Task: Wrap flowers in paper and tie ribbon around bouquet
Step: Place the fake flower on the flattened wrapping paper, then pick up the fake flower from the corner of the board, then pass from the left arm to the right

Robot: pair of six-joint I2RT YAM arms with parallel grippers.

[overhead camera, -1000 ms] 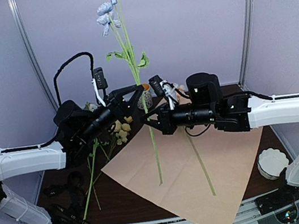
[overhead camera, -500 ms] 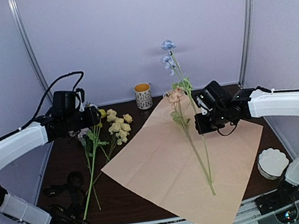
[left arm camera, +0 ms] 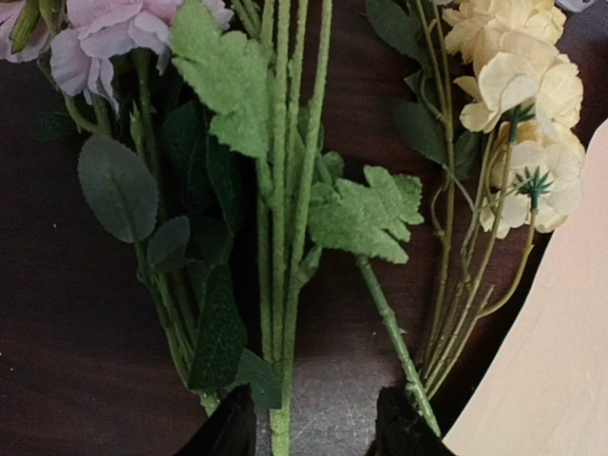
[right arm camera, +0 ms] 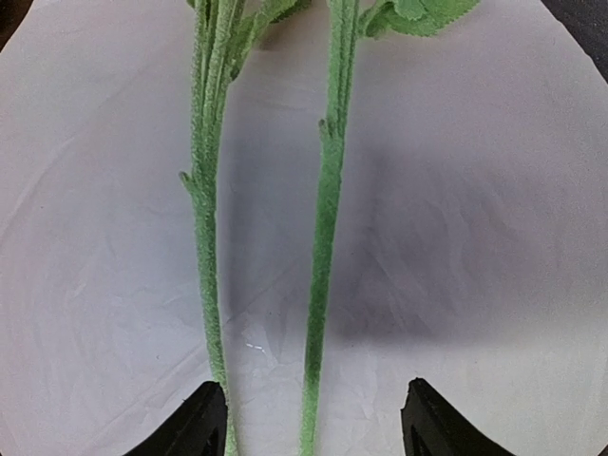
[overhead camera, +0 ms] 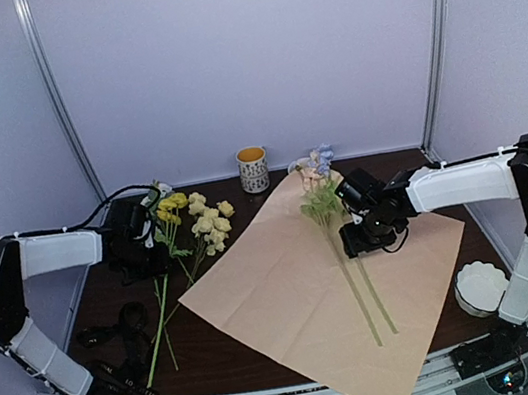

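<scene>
The paper (overhead camera: 302, 303) lies flat on the dark table, peach-pink face up. Two flowers (overhead camera: 317, 163) lie on it, their green stems (right arm camera: 323, 237) side by side. My right gripper (overhead camera: 352, 239) hangs low over them; in the right wrist view it (right arm camera: 318, 423) is open with both stems between its fingers. More flowers (overhead camera: 202, 223), yellow and pink, lie on the table to the left. My left gripper (overhead camera: 153, 262) is over their stems, open (left arm camera: 313, 432), straddling a green stem (left arm camera: 280, 313). A dark floppy strip (overhead camera: 124, 327), probably the ribbon, lies front left.
A patterned mug (overhead camera: 253, 169) stands at the back centre. A small white scalloped stack (overhead camera: 482, 288) sits front right beside the paper. Metal frame posts (overhead camera: 57, 100) rise at both back corners. The paper's corner (left arm camera: 560, 361) shows at the right of the left wrist view.
Both grippers held a tall blue flower upright. The right one laid it down on the paper and opened. The left arm let go, swung left and dropped over the table flowers.
</scene>
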